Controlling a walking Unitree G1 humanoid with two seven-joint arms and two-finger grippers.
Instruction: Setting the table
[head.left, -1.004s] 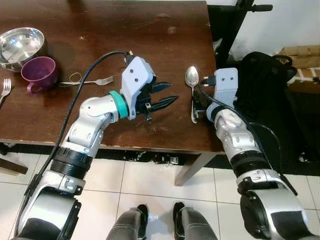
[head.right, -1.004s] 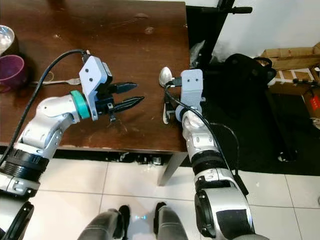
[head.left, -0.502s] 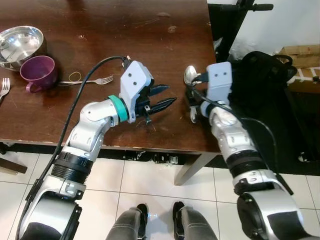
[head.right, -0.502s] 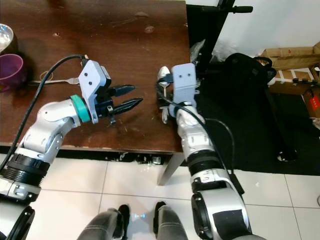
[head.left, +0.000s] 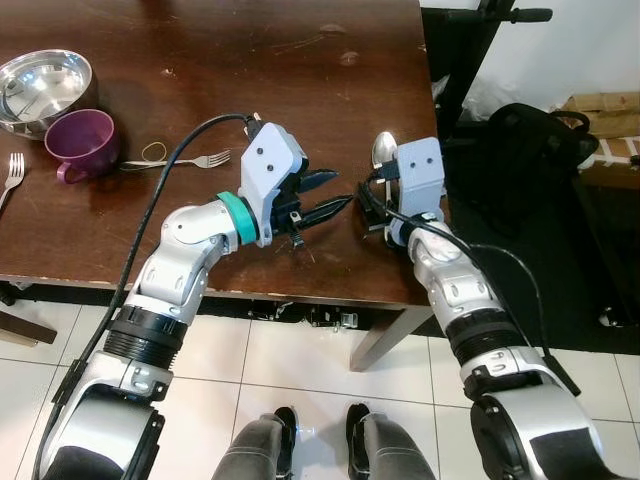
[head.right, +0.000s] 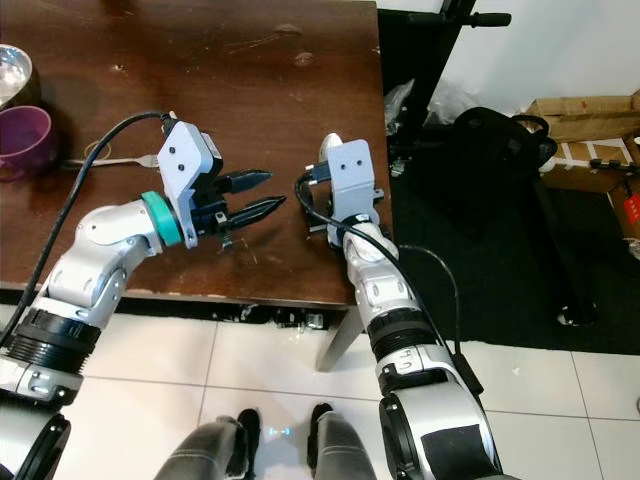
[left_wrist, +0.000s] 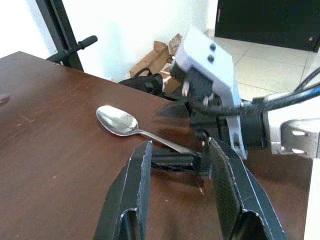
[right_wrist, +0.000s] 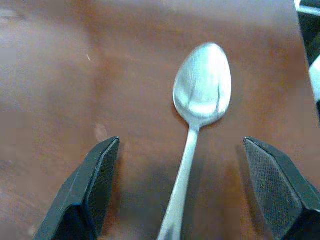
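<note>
right gripper (right_wrist: 181, 192) has slid left over the spoon (right_wrist: 200, 100), fingers wide, straddling its handle; left gripper (head.left: 335, 192) hovers half open. Lower, centre on handle, close

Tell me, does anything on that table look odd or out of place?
A rubber band lies loose beside a fork, odd for a table setting. The spoon sits close to the table's right edge, with the right gripper's open jaws straddling its handle.
</note>
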